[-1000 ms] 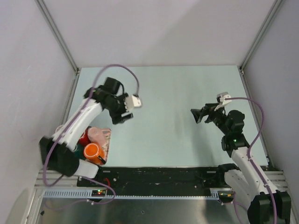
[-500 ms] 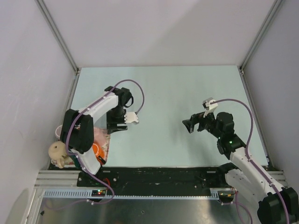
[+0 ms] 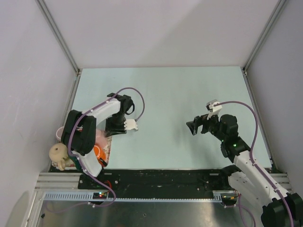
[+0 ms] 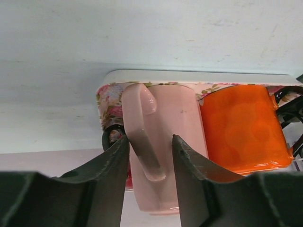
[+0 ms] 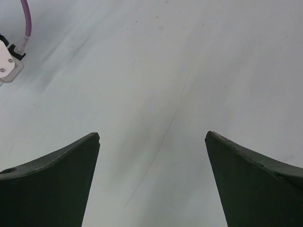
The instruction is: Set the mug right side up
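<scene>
A pale pink mug (image 4: 182,118) sits in a floral tray (image 4: 108,97) beside an orange mug (image 4: 241,127), its handle (image 4: 142,118) turned toward the left wrist camera. My left gripper (image 4: 149,137) straddles that handle. The left finger (image 4: 111,163) is against it and a thin gap shows at the right finger (image 4: 189,165). From above, my left gripper (image 3: 111,133) points down over the tray's corner and hides part of the pink mug (image 3: 99,138). My right gripper (image 3: 191,126) hangs open over bare table, and between its jaws (image 5: 152,135) there is nothing.
The tray (image 3: 108,150) lies at the table's near left corner, with the orange mug (image 3: 96,152) in it. A beige rounded thing with a handle sits in the tray's left end by the side wall. The black rail runs along the near edge.
My left arm has swung down from mid-table onto the tray and its jaws have narrowed around the pink mug's handle. The right arm has shifted slightly left, still open.
</scene>
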